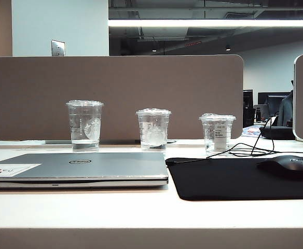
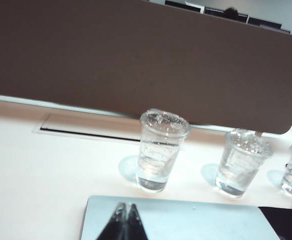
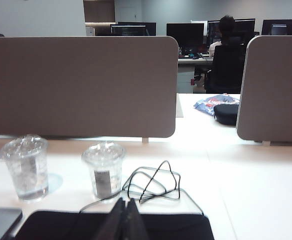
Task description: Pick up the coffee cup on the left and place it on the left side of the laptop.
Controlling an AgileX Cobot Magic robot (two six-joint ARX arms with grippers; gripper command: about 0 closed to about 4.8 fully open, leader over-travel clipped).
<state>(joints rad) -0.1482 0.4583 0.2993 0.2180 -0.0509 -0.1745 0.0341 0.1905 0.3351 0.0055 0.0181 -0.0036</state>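
The coffee cup is the tallest clear lidded cup. It stands upright on the white desk behind the shut silver Dell laptop, at the left of the cup row. My left gripper is shut and empty, hovering over the laptop lid short of that cup. My right gripper is shut and empty above the black mouse pad, near the labelled cup. Neither gripper shows in the exterior view.
A shorter clear cup and a short cup with a white label stand right of the coffee cup. A black mouse lies on the mouse pad, its cable looped behind. A brown partition backs the desk.
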